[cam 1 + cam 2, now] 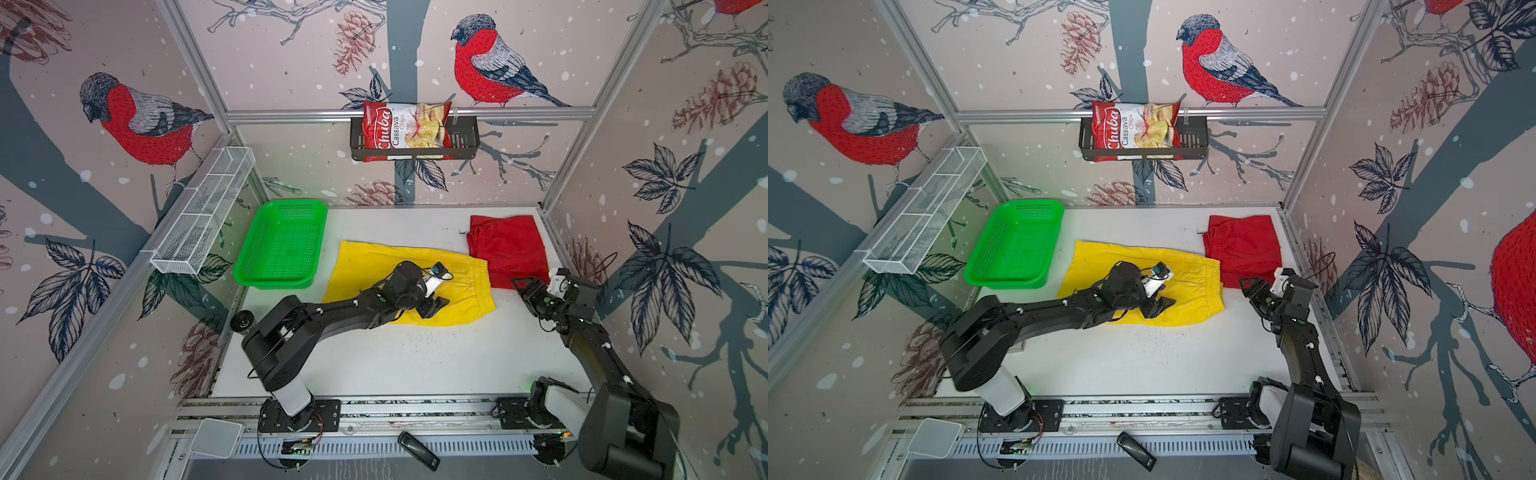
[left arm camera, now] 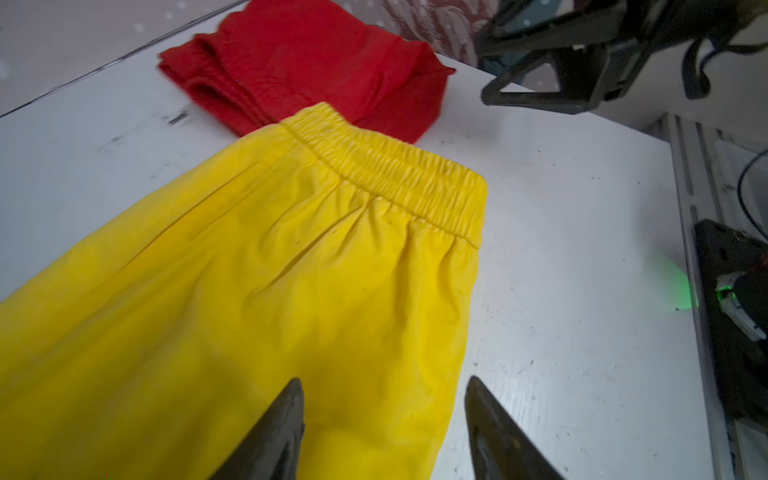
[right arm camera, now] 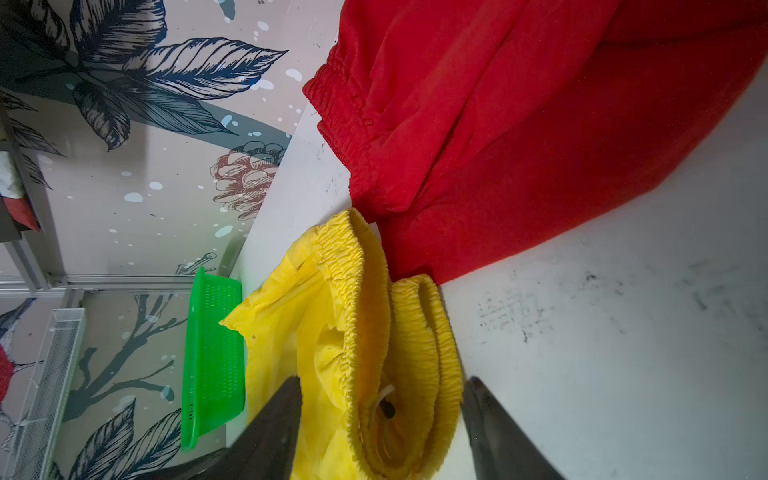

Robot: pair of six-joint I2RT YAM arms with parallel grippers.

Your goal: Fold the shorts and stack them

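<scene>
The yellow shorts (image 1: 374, 266) are lying flat in the middle of the table (image 1: 415, 357), seemingly folded once, leg over leg. Their waistband (image 2: 395, 166) is pointing to the right and is touching the near corner of the red shorts (image 1: 507, 245). The red pair is resting as a folded packet at the far right corner.

The left gripper (image 1: 435, 308) is hovering just over the yellow cloth near its front edge, its jaws standing apart and holding nothing. The right gripper (image 1: 519, 293) is facing the waistband from just beside it, also with its jaws apart and empty; in its wrist view the doubled waistband is showing between the two fingers (image 3: 490, 419). The green basket (image 1: 270, 282) is standing to the left, near the leg hems.

The work seems to be sitting between two folds of the yellow pair. The next move is probably asking for pinching one end, perhaps the waistband, through all its layers, folding it over to the hems, then lifting the packet onto the red one.
</scene>
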